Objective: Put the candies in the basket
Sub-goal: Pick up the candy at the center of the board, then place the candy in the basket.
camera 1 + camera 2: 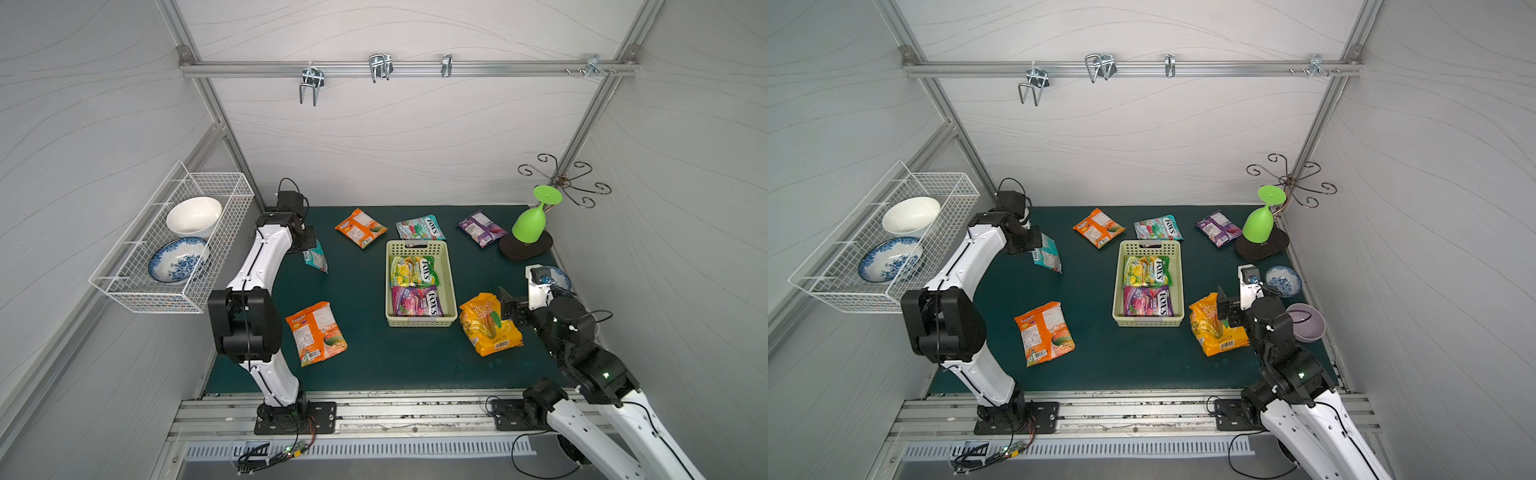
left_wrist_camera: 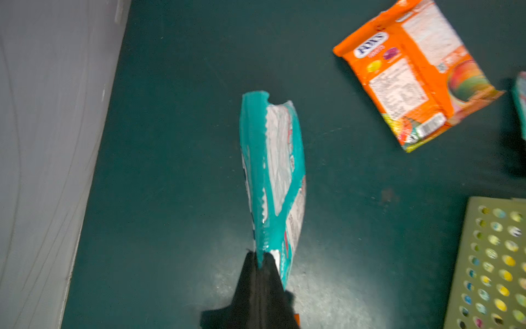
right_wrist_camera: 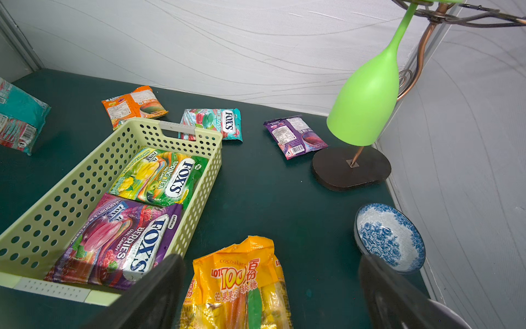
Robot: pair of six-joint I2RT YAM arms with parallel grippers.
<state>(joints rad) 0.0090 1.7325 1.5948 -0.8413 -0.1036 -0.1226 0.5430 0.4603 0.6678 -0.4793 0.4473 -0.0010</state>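
- The dark green surface [image 1: 374, 365] had five packets lying loose on it, all outside the basket: a big orange packet [image 1: 316, 332], a small orange packet [image 1: 360, 227], a teal-and-red packet [image 1: 420, 227], a purple packet [image 1: 482, 228] and a yellow bag.
- The pale green basket [image 1: 417, 249] stood in the middle of the surface. It held a yellow-green packet [image 1: 413, 270] and a berry packet [image 1: 415, 301], lying flat and covering most of its floor.
- The step in hand seemed to be the carry to the basket. To do it well, I think the load should pass above the near wall without brushing it. It should then be let go low over the packets inside, so that it does not slide out.
- The yellow bag [image 1: 490, 326] lay just beside the right wall of the basket. The right claw [image 1: 510, 307] stood over its near end with jaws wide apart, holding nothing.
- The teal packet [image 2: 270, 176] hung from the left claw [image 2: 263, 260], which was clamped together on one end of it.
- The teal packet was clear of the surface, near the left wall and well apart from the basket.
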